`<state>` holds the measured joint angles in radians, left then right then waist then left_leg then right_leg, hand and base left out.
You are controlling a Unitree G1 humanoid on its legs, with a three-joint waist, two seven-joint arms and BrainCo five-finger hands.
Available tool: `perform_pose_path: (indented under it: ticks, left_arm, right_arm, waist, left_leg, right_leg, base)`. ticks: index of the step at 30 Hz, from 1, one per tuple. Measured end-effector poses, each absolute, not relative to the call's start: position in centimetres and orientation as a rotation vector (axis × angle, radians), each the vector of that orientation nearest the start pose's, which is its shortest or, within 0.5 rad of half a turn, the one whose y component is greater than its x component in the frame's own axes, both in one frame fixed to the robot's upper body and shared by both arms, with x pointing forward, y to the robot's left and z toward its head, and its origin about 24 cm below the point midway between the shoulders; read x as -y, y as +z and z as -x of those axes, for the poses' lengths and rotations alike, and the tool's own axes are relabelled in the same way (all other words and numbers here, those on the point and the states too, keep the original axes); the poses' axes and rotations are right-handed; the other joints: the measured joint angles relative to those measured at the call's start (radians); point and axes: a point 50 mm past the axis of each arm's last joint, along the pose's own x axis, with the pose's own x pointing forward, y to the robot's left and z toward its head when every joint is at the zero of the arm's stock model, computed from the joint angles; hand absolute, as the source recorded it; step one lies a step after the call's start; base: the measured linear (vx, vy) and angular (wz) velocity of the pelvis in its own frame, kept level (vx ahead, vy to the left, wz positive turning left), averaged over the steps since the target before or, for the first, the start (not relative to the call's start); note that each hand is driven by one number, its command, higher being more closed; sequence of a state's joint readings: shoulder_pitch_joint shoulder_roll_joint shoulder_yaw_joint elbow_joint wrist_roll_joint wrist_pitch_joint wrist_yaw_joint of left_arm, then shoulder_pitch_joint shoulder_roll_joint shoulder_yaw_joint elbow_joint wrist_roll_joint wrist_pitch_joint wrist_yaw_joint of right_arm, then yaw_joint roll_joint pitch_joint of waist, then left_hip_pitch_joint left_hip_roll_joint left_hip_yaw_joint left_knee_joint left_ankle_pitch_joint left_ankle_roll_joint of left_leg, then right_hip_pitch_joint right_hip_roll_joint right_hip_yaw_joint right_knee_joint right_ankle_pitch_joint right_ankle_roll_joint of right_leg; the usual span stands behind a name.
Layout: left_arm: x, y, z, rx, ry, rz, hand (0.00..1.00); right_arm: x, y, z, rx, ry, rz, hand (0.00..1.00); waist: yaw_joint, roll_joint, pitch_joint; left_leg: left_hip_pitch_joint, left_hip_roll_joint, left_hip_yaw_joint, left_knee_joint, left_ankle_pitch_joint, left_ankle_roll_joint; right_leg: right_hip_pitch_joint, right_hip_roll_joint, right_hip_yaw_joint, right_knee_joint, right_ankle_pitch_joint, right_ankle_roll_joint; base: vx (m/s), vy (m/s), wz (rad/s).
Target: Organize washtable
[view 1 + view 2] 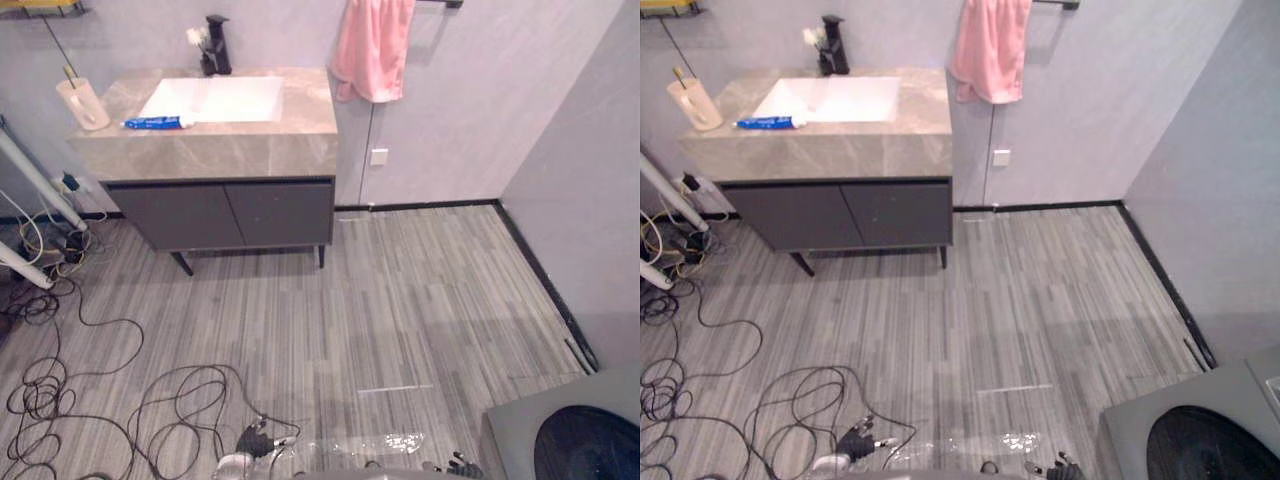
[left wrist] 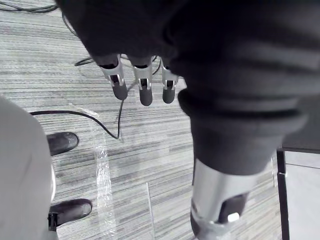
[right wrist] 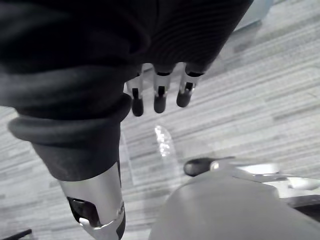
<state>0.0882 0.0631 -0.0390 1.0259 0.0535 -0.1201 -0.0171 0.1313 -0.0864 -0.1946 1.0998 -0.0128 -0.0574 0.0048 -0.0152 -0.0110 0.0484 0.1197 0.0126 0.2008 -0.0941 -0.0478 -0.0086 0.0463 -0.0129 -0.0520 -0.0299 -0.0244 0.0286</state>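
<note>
Fingers [image 2: 145, 92] of left hand [image 2: 140, 30], right hand [image 3: 165, 45] straight, empty; thumb tips cropped.

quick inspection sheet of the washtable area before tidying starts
surface: washtable counter in grey stone, white sink set in it, black tap behind
job's things: cup holding a toothbrush at the counter's left end; blue tube lying by the sink's front left corner
clutter: nothing seen
hands: left hand and right hand hang over the floor, fingers relaxed, holding nothing
cables: bundle on the floor left of the cabinet
surroundings: pink towel on the wall; washing machine at lower right
</note>
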Motion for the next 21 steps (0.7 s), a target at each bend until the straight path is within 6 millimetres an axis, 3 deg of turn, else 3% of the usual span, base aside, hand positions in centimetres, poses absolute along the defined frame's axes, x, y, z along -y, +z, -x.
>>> perform_pose_path:
  ticks: [5,21]
  left_arm:
    - [-16.69,-15.63,-10.99,-0.987,-0.051,-0.108,0.0]
    - [-16.2,-15.55,-11.29,-0.978,-0.092,-0.13,0.0]
  right_arm:
    - [20.72,-16.63,-6.95,-1.156,-0.233,-0.016,0.0]
    - [20.58,-16.47,-7.41,-1.142,-0.154,0.029,0.0]
  waist:
    - [-0.001,-0.001,0.001]
    - [-0.001,-0.001,0.011]
  left_leg:
    - [0.012,0.006,0.026,0.0,-0.003,-0.017]
    - [0.01,0.006,0.048,0.0,-0.004,-0.016]
  right_leg:
    - [0.003,0.005,0.016,0.001,0.001,0.001]
    - [-0.014,0.005,0.032,0.019,0.001,0.0]
  base:
    - [0.02,-0.037,-0.12]
    - [-0.05,-0.035,-0.03]
